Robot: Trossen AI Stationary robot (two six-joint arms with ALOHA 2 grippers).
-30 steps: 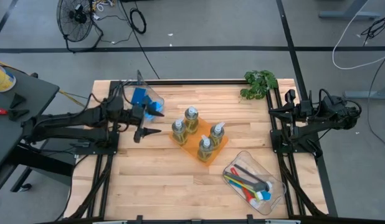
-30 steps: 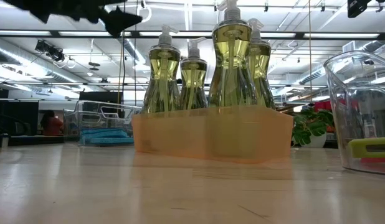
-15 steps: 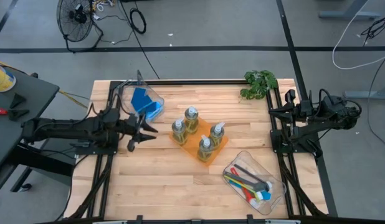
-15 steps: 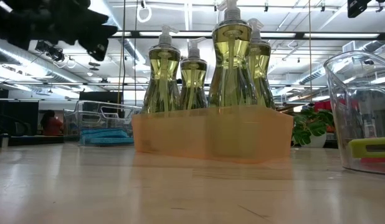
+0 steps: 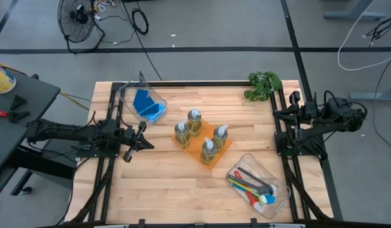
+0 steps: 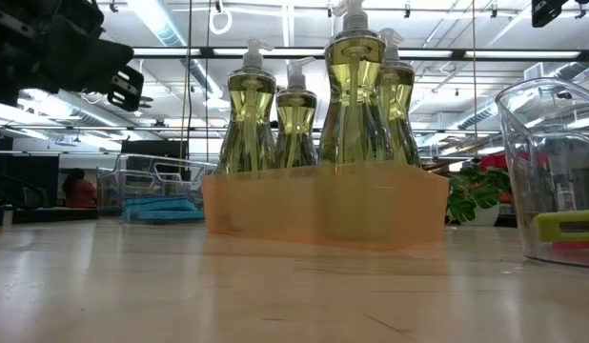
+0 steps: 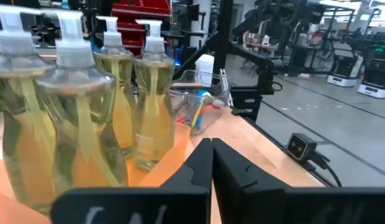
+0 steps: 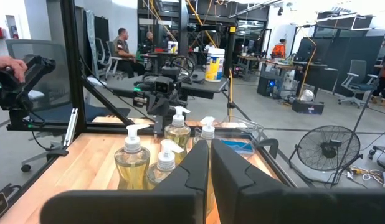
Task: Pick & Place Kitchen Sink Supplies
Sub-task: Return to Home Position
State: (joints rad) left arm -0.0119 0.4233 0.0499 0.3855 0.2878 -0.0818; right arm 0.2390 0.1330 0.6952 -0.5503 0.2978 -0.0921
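Homing is in hand: left end effector [image 5: 128, 154], closed empty near table's [image 5: 170, 183] left edge, should fold back; right end effector [image 5: 291, 115], closed, waits.

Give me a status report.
Both shut, empty. Left hand above table, left side; right hand at right edge. Four soap bottles in orange bin. Nothing blocking.

- Bright, even overhead light on the table [image 5: 170, 183]; shadows are soft and short.
- Low view: ceiling lights [image 6: 169, 21] glare; the backlit bottles [image 6: 352, 105] glow yellow; the left gripper [image 6: 126, 88] is a black silhouette.
- Left wrist view: dark fingers [image 7: 192, 180], light shining through the bottles just beyond them.
- Right wrist view: dark fingers [image 8: 192, 177] against a bright hall beyond.
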